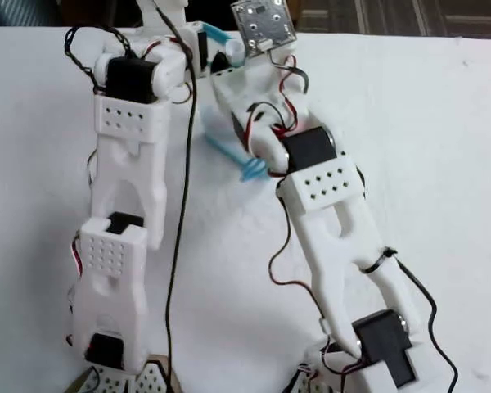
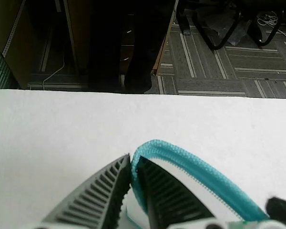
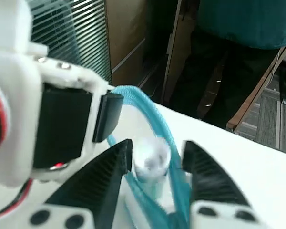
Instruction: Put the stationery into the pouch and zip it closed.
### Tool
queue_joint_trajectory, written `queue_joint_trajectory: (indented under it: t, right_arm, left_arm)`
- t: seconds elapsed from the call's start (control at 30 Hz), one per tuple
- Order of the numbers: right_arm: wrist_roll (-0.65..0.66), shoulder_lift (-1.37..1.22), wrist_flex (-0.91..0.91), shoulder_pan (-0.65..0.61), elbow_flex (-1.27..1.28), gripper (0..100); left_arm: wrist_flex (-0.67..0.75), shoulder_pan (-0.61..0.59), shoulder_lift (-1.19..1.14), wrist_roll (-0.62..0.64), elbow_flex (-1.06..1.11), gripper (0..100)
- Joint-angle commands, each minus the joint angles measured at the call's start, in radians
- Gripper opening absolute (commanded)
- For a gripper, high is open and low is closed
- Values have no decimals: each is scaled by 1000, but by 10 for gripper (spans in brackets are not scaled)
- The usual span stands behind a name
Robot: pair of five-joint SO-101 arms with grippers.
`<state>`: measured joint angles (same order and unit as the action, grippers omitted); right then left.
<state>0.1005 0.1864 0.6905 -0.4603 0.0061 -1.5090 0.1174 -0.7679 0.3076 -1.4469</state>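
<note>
The left gripper (image 2: 132,160) is noted with its fingers (image 2: 105,193) closed on the teal zip edge of the pouch (image 2: 190,168), near the far side of the worktop (image 2: 62,129). This hold is judged to keep the mouth raised and open. The right gripper (image 3: 157,147) is found with its fingers parted to either side of a white, blurred stationery item (image 3: 151,162) set within that teal mouth; contact cannot be confirmed. Insertion is judged to be in hand, and the zip is not yet closed.
</note>
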Motion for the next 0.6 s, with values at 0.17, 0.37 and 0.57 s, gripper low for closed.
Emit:
queue_joint_trajectory:
  t: [0.17,0.37,0.57]
  right_arm:
    - [0,122,62,1,-9,262]
    - [3,177,114,4,-11,262]
    - [-2,262,248,114,-14,262]
  left_arm:
    - [-6,-2,-27,11,2,22]
    - [-6,-5,-27,11,2,22]
    - [-6,-5,-27,11,2,22]
